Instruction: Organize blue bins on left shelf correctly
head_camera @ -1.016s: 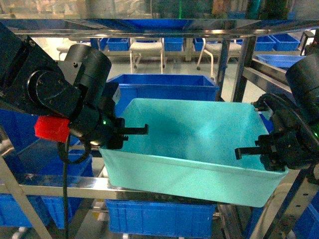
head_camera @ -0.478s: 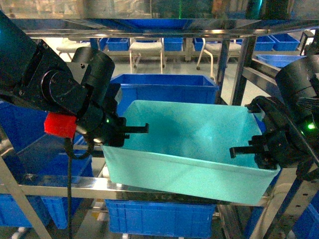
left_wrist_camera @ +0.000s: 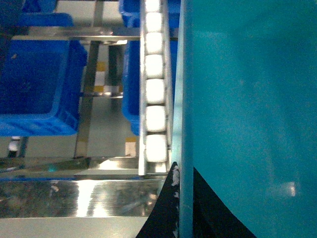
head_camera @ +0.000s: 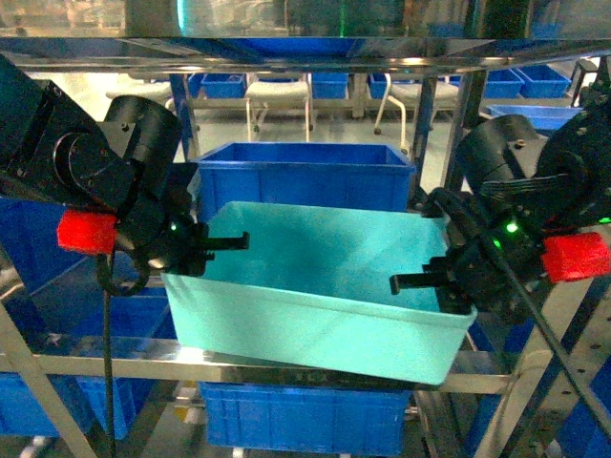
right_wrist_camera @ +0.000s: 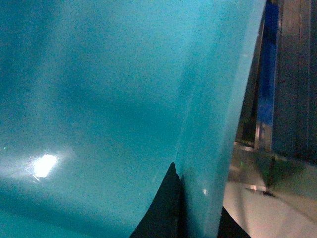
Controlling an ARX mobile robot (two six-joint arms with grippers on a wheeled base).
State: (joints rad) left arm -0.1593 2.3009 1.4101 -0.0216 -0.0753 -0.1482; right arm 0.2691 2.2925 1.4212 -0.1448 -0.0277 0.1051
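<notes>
Spanning the frame: steel shelf (head_camera: 286, 367), roller track (left_wrist_camera: 154, 94) along its tier. Turquoise bin (head_camera: 315, 286) at centre, tilted on the front beam, ahead of a dark blue bin (head_camera: 305, 172) at 12 o'clock. Left gripper (head_camera: 218, 246), 9 o'clock, pinches the bin's left wall; right gripper (head_camera: 420, 281), 3 o'clock, pinches its right wall.

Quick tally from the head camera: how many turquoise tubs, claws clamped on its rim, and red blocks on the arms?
turquoise tub: 1
left claw, right claw: 2
red blocks: 2
Total: 5
</notes>
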